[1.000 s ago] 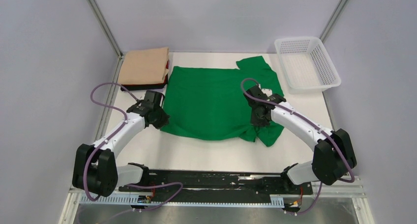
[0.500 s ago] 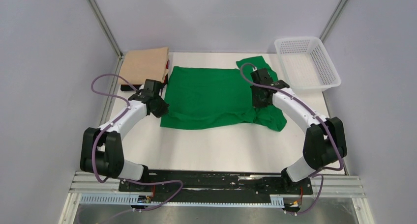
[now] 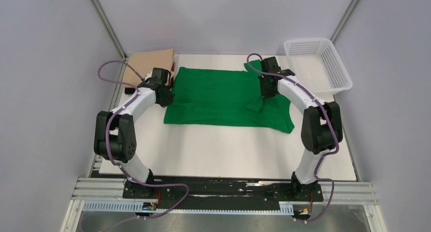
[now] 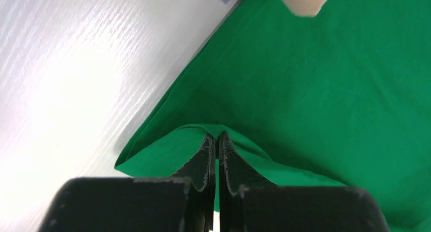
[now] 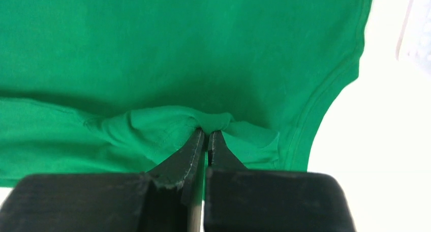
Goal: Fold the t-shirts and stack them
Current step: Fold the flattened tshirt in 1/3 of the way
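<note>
A bright green t-shirt [image 3: 223, 97] lies on the white table, its near third doubled back over the middle. My left gripper [image 3: 166, 100] is shut on the shirt's left edge; the left wrist view shows green cloth [image 4: 284, 89] pinched at the closed tips of that gripper [image 4: 215, 136]. My right gripper [image 3: 268, 93] is shut on a bunched fold near the right sleeve, and the right wrist view has the puckered green cloth [image 5: 152, 49] caught in it [image 5: 208, 134]. A folded tan t-shirt [image 3: 142, 65] lies at the far left on something dark.
A white plastic mesh basket [image 3: 317, 65] stands at the far right corner. Aluminium frame posts rise at both far corners. Bare white tabletop [image 3: 228, 150] stretches between the shirt and the arm bases.
Both grippers have carried the shirt's near edge away from the bases toward the far side, folding the shirt to about two thirds of its depth. Both arms now reach further out.
</note>
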Action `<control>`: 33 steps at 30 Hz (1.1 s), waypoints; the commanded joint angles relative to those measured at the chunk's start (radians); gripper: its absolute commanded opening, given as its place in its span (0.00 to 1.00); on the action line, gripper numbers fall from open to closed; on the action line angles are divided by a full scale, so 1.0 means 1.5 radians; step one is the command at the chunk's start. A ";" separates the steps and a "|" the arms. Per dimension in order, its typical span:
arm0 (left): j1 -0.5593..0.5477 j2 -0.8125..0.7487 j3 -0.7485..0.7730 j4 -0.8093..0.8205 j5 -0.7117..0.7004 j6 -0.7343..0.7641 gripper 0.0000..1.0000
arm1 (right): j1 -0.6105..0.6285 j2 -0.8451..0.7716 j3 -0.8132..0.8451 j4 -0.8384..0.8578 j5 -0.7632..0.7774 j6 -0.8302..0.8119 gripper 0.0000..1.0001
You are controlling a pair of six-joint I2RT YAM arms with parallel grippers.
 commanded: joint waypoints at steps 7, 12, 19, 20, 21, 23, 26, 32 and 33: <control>0.011 0.105 0.107 0.001 -0.050 0.042 0.03 | -0.040 0.090 0.120 0.057 0.009 0.011 0.07; 0.013 0.146 0.157 -0.010 -0.053 0.044 0.28 | -0.047 0.150 0.182 0.072 0.009 0.014 0.20; 0.012 0.091 0.173 -0.043 -0.057 0.056 0.99 | -0.050 0.105 0.189 0.050 0.049 0.091 0.99; 0.012 0.068 0.157 -0.041 -0.051 0.058 1.00 | -0.051 0.086 0.167 0.055 0.037 0.114 1.00; 0.012 0.056 0.147 -0.039 -0.036 0.060 1.00 | -0.052 0.066 0.141 0.061 0.015 0.129 1.00; 0.011 0.022 0.116 -0.025 -0.004 0.068 1.00 | -0.054 0.021 0.069 0.085 -0.043 0.155 1.00; 0.008 -0.027 0.057 -0.005 0.061 0.088 1.00 | -0.054 -0.009 -0.015 0.124 -0.167 0.179 1.00; 0.000 -0.076 -0.040 0.035 0.144 0.112 1.00 | -0.050 0.018 -0.055 0.152 -0.237 0.195 1.00; 0.000 -0.082 -0.054 0.037 0.145 0.112 1.00 | -0.046 0.027 -0.049 0.154 -0.237 0.194 1.00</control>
